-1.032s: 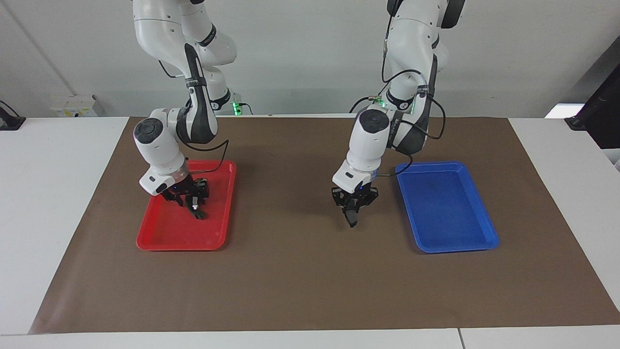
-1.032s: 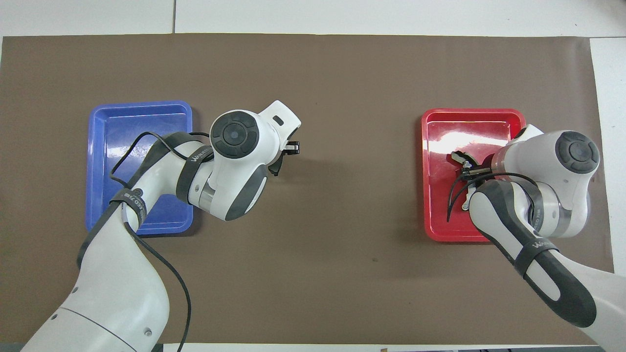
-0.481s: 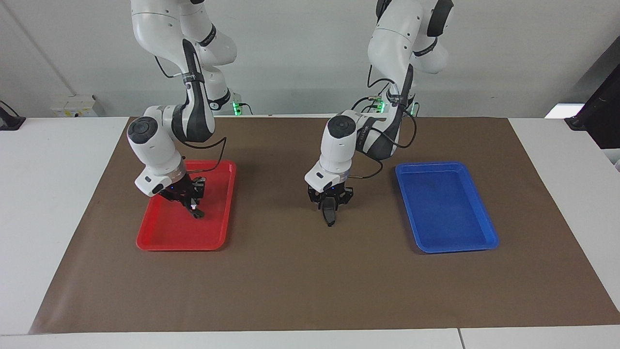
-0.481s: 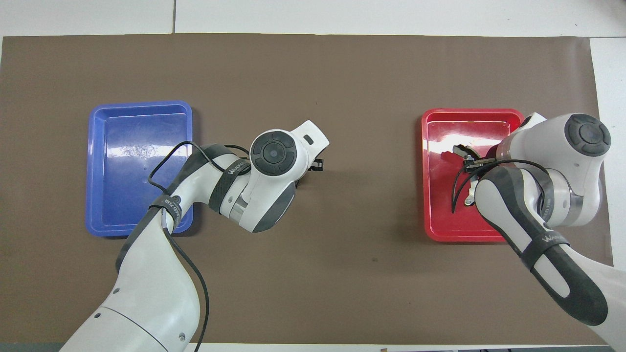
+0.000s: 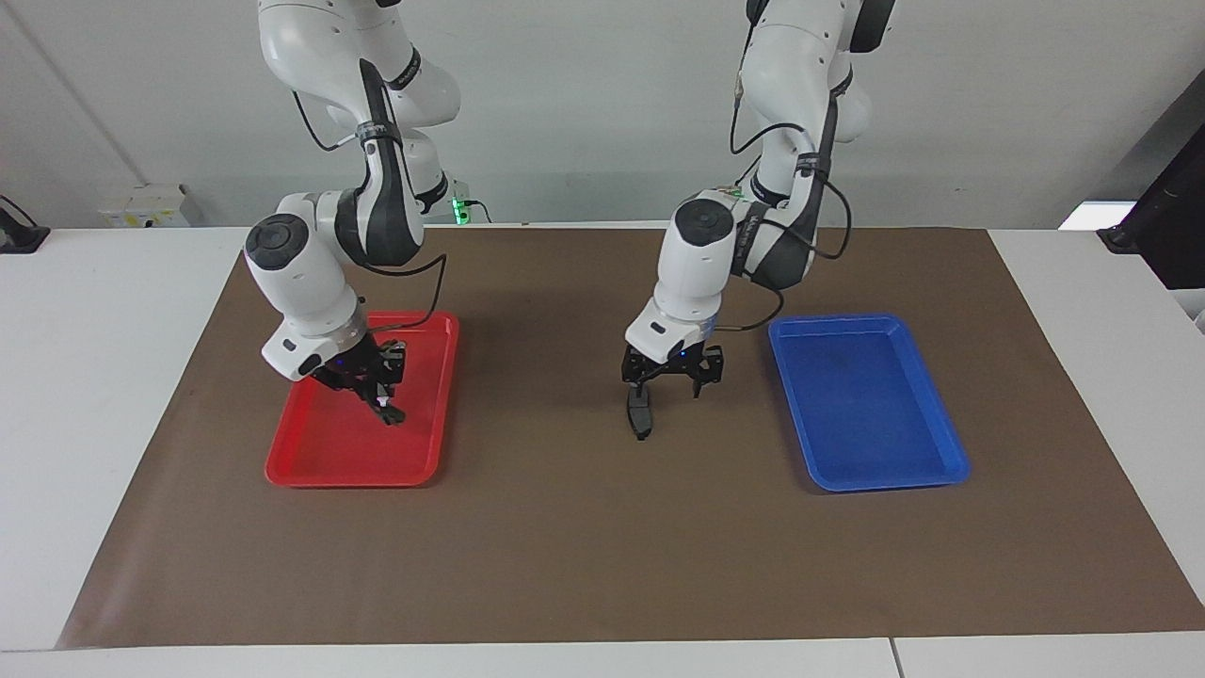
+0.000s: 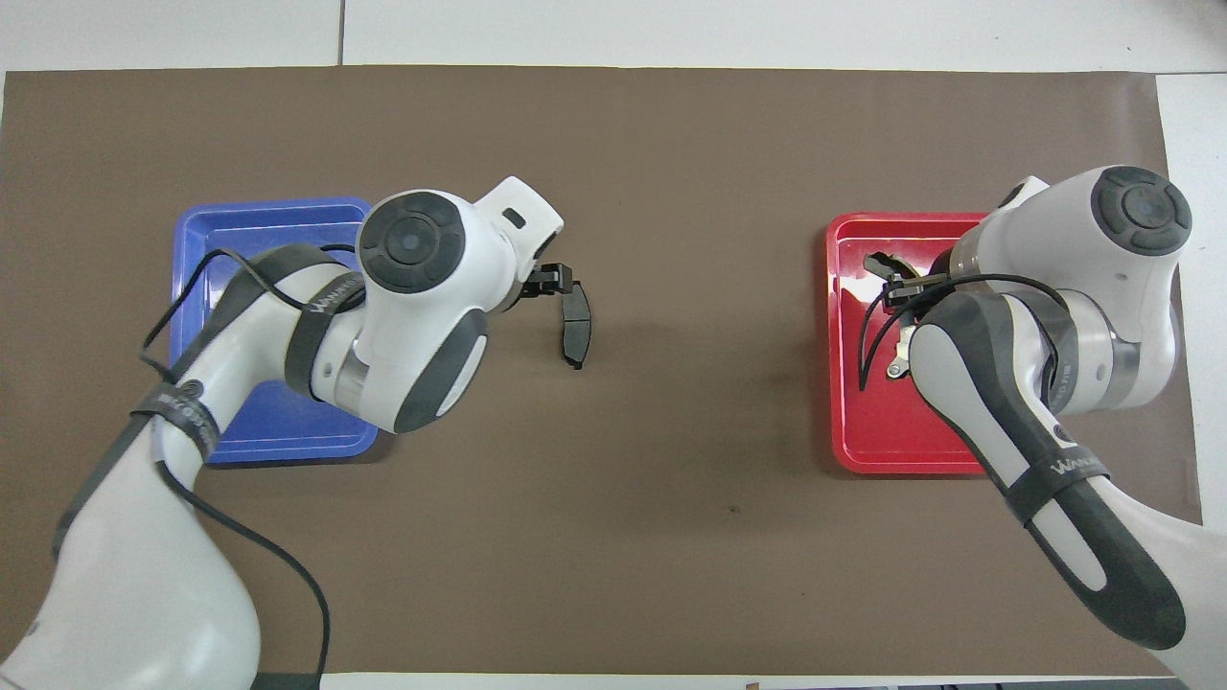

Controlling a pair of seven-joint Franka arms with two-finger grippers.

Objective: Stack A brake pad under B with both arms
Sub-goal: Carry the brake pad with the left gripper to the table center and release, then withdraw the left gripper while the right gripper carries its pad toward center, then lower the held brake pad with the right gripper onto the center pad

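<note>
The A brake pad [image 5: 640,414], short and dark grey, lies on the brown mat between the two trays; it also shows in the overhead view [image 6: 575,326]. My left gripper [image 5: 670,375] hangs open just above it, toward the blue tray, not touching it [image 6: 548,282]. My right gripper [image 5: 375,381] is shut on B [image 5: 385,408], the long black crescent pad with a silvery patch, and holds it tilted a little above the red tray [image 5: 311,466]. In the overhead view the right arm hides much of B [image 6: 878,261].
The blue tray [image 5: 875,414] holds nothing and sits at the left arm's end of the mat [image 6: 268,216]. The red tray [image 6: 863,450] sits at the right arm's end. The brown mat [image 5: 584,546] covers the table's middle.
The left gripper carried the A brake pad to the middle of the mat, let it go, opened and drew back up toward the blue tray. The right gripper closed on B and lifted it over the red tray.
</note>
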